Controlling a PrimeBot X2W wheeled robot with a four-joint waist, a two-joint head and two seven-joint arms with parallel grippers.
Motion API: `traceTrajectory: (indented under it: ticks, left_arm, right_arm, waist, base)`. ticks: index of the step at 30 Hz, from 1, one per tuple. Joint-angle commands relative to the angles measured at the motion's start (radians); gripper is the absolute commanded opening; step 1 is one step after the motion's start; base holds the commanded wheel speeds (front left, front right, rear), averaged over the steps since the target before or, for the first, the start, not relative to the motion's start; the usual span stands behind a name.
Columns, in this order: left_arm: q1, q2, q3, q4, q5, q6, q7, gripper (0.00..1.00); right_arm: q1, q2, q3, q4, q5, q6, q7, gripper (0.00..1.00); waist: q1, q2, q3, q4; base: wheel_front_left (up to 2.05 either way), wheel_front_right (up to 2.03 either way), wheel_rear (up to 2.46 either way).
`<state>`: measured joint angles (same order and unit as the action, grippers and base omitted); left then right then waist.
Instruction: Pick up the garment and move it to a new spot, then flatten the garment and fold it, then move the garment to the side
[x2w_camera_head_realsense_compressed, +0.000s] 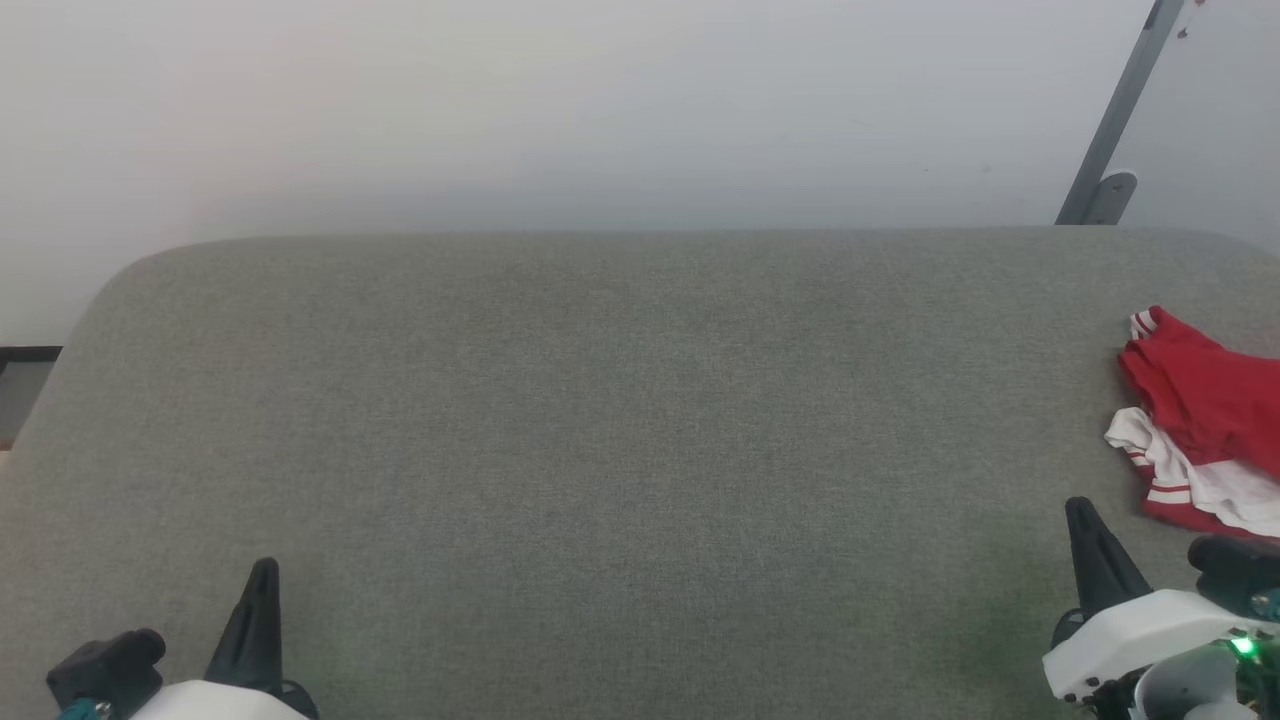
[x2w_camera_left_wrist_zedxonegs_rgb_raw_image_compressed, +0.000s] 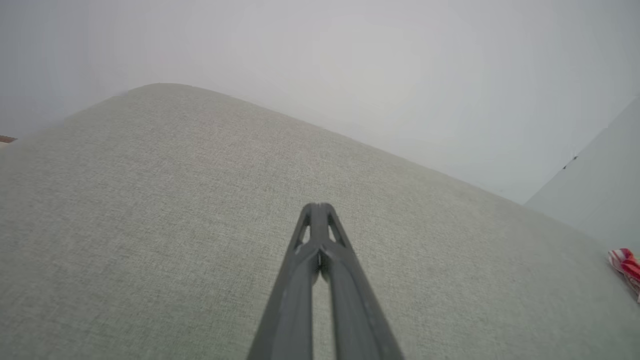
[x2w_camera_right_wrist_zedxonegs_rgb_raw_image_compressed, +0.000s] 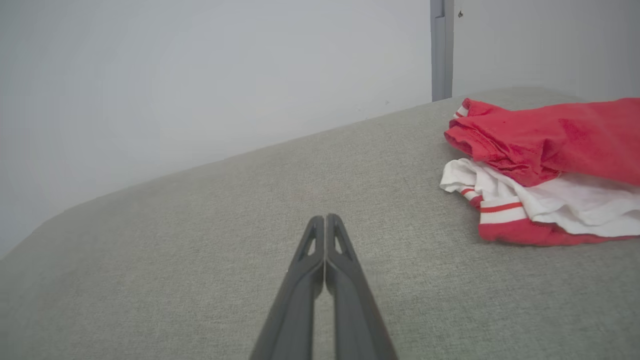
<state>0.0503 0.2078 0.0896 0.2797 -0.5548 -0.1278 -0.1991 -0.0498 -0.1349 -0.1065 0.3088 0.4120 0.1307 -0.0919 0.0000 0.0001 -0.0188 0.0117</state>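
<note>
Grey fabric surface (x2w_camera_head_realsense_compressed: 600, 450) with rounded corners, against a plain pale wall (x2w_camera_head_realsense_compressed: 600, 100); a slanting grey metal bar (x2w_camera_head_realsense_compressed: 1125, 100) at right.

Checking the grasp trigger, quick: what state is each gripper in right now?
Left gripper: shut, holding nothing.
Right gripper: shut, holding nothing; the garment lies apart from it on the grey surface.

garment (x2w_camera_head_realsense_compressed: 1205, 420) cut off at right edge

Red garment (x2w_camera_head_realsense_compressed: 1205, 400) lies crumpled at right edge of grey cushion (x2w_camera_head_realsense_compressed: 600, 450); right gripper (x2w_camera_head_realsense_compressed: 1082, 515) near it.
</note>
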Motion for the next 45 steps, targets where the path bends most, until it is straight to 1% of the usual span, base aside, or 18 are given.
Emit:
traceTrajectory:
  ticks: [1,10,11,20,36,45]
  left_arm:
    - [-0.032,0.006,0.008,-0.017,-0.03,0.0,0.007,0.0]
    - [-0.049,-0.014,0.009,-0.021,-0.162,-0.001,0.045,0.0]
    - [-0.053,-0.018,0.01,-0.022,-0.19,-0.001,0.053,0.0]
    - [-0.069,-0.037,0.012,-0.024,-0.306,-0.001,0.088,0.0]
    - [-0.093,-0.066,0.015,-0.028,-0.487,-0.002,0.143,0.0]
    - [-0.103,-0.078,0.017,-0.029,-0.565,-0.002,0.166,0.0]
  right_arm:
    - [-0.027,-0.004,-0.003,-0.021,0.035,0.0,0.006,0.0]
    - [-0.031,0.007,-0.001,-0.029,0.185,0.0,0.03,0.0]
    - [-0.032,0.009,-0.001,-0.031,0.216,0.0,0.035,0.0]
    - [-0.037,0.019,-0.002,-0.037,0.347,0.0,0.057,0.0]
    - [-0.044,0.035,-0.004,-0.045,0.552,0.0,0.093,0.0]
    - [-0.047,0.042,-0.005,-0.048,0.642,0.0,0.11,0.0]
  waist:
    - [0.0,-0.0001,0.0,0.0]
    - [0.0,-0.0001,0.002,-0.001]
    - [0.0,-0.0001,0.002,-0.001]
    - [0.0,-0.0001,0.004,-0.002]
    - [0.0,-0.0001,0.007,-0.004]
    - [0.0,-0.0001,0.009,-0.005]
  base:
    - [0.0,0.0,0.0]
    - [0.0,0.0,0.0]
    - [0.0,0.0,0.0]
    - [0.0,0.0,0.0]
    - [0.0,0.0,0.0]
    - [0.0,0.0,0.0]
